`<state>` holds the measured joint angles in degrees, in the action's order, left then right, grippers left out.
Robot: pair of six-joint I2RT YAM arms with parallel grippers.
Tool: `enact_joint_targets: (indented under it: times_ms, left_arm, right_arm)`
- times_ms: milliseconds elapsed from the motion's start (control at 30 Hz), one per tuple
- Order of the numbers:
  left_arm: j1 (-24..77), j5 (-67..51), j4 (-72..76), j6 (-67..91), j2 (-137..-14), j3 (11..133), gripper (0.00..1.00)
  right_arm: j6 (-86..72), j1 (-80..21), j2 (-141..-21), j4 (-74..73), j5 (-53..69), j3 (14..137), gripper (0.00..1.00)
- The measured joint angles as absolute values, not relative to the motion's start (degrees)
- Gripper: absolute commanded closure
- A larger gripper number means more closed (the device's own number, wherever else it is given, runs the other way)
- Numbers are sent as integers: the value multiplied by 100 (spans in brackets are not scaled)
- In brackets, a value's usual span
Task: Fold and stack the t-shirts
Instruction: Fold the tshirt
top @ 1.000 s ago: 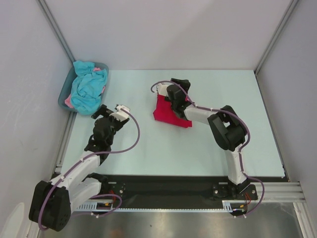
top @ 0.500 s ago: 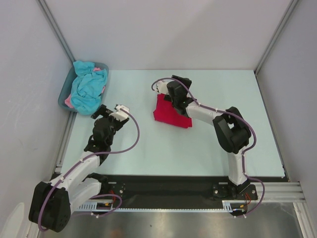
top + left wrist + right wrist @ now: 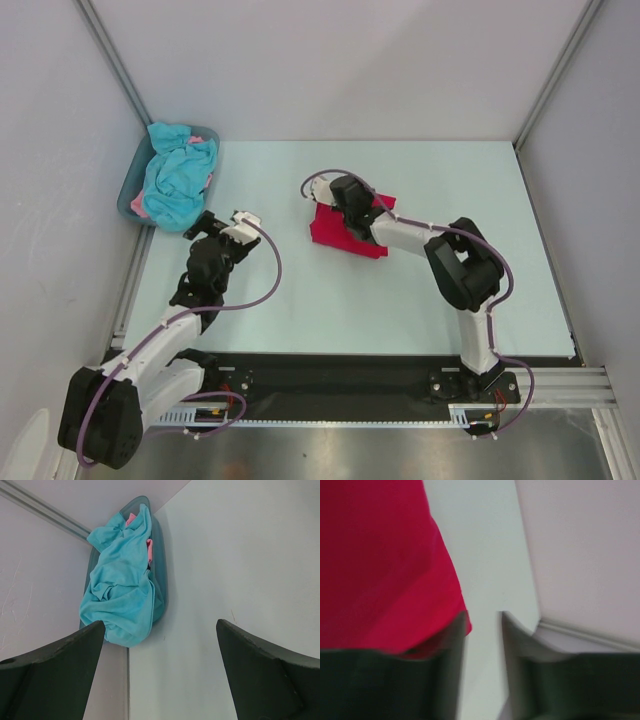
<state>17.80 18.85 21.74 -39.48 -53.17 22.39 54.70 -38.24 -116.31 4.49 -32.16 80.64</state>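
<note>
- Grey-blue tub (image 3: 127, 196): far left corner of the table (image 3: 330, 300), against the left wall.
- Turquoise t-shirt (image 3: 178, 182): crumpled in the tub, spilling over its near rim.
- Pink t-shirt (image 3: 149, 550): mostly hidden beneath the turquoise one.
- Left gripper (image 3: 160, 630): near the tub, fingers spread wide, holding nothing.
- Red t-shirt (image 3: 345, 240): folded, lay mid-table.
- Right gripper (image 3: 482, 615): low at the red shirt's far edge; fingers (image 3: 452, 645) stood narrowly apart, bare table between them, hem touching one finger, nothing pinched.
</note>
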Motion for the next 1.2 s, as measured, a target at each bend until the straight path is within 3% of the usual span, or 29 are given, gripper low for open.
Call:
enact_joint_targets:
  times_ms: [33,400,667,1200]
  left_arm:
    - [1780,1885,2174,-3948,-5317,2239,0]
    - [1391,2182,2281,-3811,-5315,2239,0]
    - [1157,2534,2519,-3669,-5481,2246,0]
    - [1153,2532,2473,-3542,-5474,2285,0]
  right_arm:
    - [5496,-3894,-11622,499,-3245,8003,100]
    - [5677,-4762,-11666,1201,-3518,7087,100]
    - [5494,-4895,-12237,1177,-3518,7072,100]
    - [5059,-4906,-12232,760,-3417,7273,100]
